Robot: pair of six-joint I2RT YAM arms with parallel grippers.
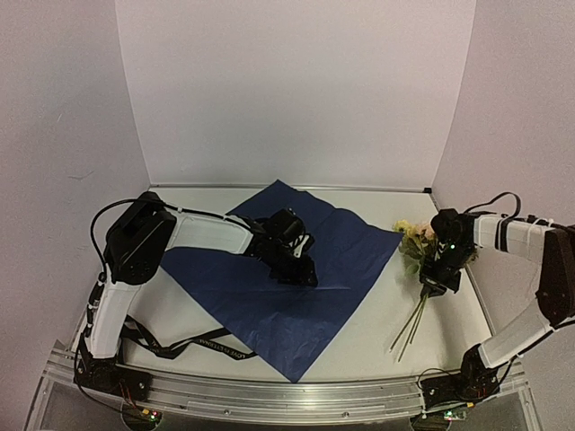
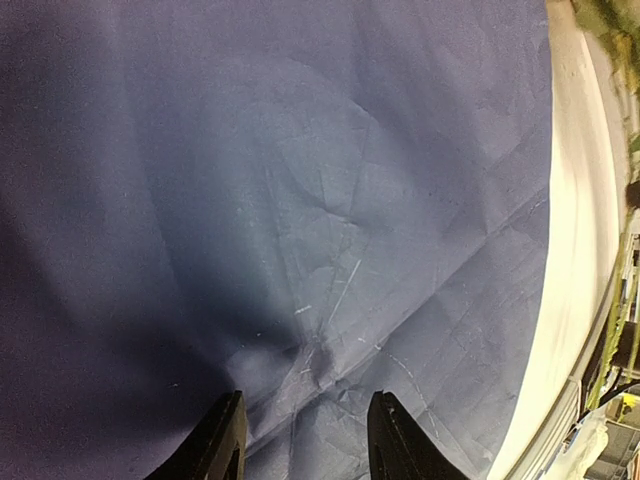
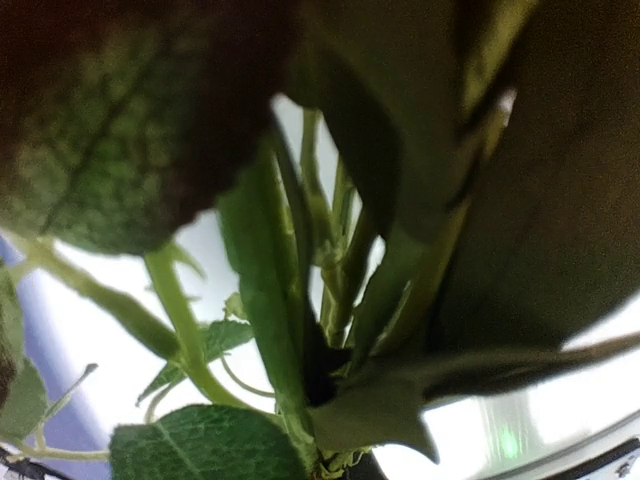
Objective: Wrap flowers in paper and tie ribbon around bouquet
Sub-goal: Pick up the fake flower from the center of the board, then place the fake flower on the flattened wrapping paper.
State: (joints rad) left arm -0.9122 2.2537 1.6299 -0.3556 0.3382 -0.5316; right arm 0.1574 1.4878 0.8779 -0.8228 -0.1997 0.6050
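The paper (image 1: 269, 292) lies flat on the table as a big blue diamond, dark side up. My left gripper (image 1: 301, 269) hovers low over its middle, open; in the left wrist view the fingers (image 2: 222, 445) straddle a creased patch of paper (image 2: 350, 200) with nothing between them. The flowers (image 1: 415, 235) lie on the bare table right of the paper, heads pointing away and stems (image 1: 410, 328) trailing toward the near edge. My right gripper (image 1: 437, 283) is shut on the flowers just below the leaves; green stems and leaves (image 3: 270, 300) fill the right wrist view. The black ribbon (image 1: 193, 346) lies near the left arm's base.
White walls close the table at the back and both sides. A metal rail (image 1: 287, 395) runs along the near edge. A strip of bare white table (image 2: 575, 250) separates the paper's right edge from the flower stems.
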